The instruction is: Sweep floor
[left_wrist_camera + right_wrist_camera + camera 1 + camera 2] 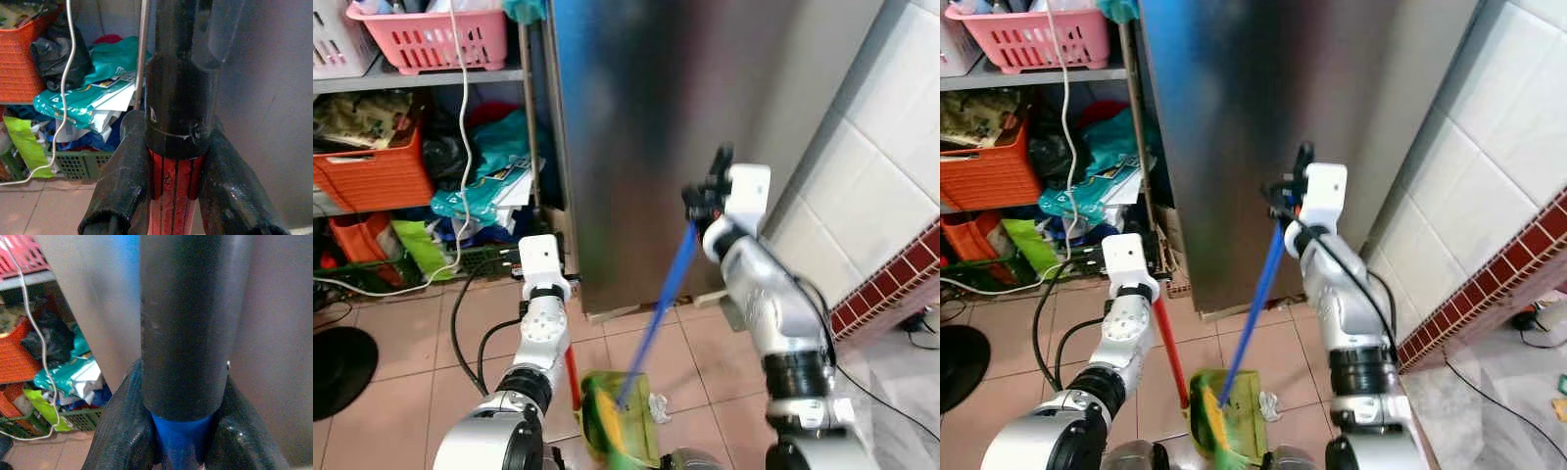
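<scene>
My right gripper [710, 188] is raised in front of the steel fridge and shut on a blue handle [661, 313]. In the right wrist view both fingers [122, 431] clamp the handle where its dark cap meets the blue shaft. The blue handle slants down to a green dustpan-like piece [619, 421] on the tiled floor between my arms. My left gripper [173, 127] is shut on a red handle [1170, 352], which runs down to the green piece's left edge. A crumpled white scrap [658, 406] lies just right of the green piece.
The steel fridge [656, 117] stands straight ahead. Left of it are cluttered shelves with a pink basket [431, 39], an orange basket [372, 166] and bags. A white tiled wall [891, 147] closes the right. Cables trail on the floor [460, 323] beside a black round object [337, 367].
</scene>
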You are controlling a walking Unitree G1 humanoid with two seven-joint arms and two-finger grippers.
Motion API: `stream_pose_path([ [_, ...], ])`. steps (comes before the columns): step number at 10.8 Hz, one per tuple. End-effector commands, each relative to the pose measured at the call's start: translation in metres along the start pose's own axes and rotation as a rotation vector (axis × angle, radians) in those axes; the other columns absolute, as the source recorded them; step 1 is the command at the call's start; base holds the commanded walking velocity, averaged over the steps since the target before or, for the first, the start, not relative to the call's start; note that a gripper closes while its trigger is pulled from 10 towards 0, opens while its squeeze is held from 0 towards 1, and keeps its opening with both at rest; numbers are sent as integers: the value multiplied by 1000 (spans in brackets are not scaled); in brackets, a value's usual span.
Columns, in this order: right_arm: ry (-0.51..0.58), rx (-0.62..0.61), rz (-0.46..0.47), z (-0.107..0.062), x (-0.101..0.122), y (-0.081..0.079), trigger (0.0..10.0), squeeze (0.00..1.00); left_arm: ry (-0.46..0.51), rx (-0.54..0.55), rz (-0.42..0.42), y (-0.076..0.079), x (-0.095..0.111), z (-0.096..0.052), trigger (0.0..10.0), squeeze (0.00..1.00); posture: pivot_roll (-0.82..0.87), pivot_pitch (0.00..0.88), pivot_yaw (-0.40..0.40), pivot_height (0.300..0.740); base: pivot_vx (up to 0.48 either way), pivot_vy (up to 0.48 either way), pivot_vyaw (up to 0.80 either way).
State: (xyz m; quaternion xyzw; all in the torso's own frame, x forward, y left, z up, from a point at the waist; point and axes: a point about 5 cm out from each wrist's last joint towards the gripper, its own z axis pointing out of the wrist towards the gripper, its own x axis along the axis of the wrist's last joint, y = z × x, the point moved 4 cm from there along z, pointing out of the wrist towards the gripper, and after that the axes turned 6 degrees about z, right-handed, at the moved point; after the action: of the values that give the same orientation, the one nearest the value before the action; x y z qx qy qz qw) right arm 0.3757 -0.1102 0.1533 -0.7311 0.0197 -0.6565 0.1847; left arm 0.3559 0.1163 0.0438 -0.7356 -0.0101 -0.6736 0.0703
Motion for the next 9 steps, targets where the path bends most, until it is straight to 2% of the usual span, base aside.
stream_pose_path([
  [1,69,-16,-82,-1,21,7,10000,0,79,-21,1,4,21,7,10000,0,-204,22,-29,740,0,0,0],
  [2,143,-59,-163,-3,33,14,10000,0,130,-23,-6,4,33,9,10000,0,-166,20,-24,740,0,0,0],
  [3,210,-63,-191,-5,44,12,10000,0,143,-17,-14,2,37,9,10000,0,-157,19,-22,740,0,0,0],
  [4,317,-50,-242,-7,66,4,10000,0,154,-1,-27,-3,40,6,10000,0,-141,16,-14,740,0,0,0],
  [5,352,-44,-261,-8,73,1,10000,0,161,-4,-17,-5,41,5,10000,0,-135,17,-11,740,0,0,0],
  [6,372,-49,-262,-7,78,2,10000,0,178,-4,-35,-9,46,1,10000,0,-120,18,-8,740,0,0,0],
  [7,364,-77,-268,-5,74,10,10000,0,188,-5,-44,-11,50,-1,10000,0,-109,19,-7,740,0,0,0],
  [8,359,-83,-276,-5,73,12,10000,0,181,-13,-33,-11,48,-2,10000,0,-104,20,-7,740,0,0,0],
  [9,349,-100,-298,-5,68,16,10000,0,125,-40,8,-9,34,-3,10000,0,-104,22,-7,740,0,0,0],
])
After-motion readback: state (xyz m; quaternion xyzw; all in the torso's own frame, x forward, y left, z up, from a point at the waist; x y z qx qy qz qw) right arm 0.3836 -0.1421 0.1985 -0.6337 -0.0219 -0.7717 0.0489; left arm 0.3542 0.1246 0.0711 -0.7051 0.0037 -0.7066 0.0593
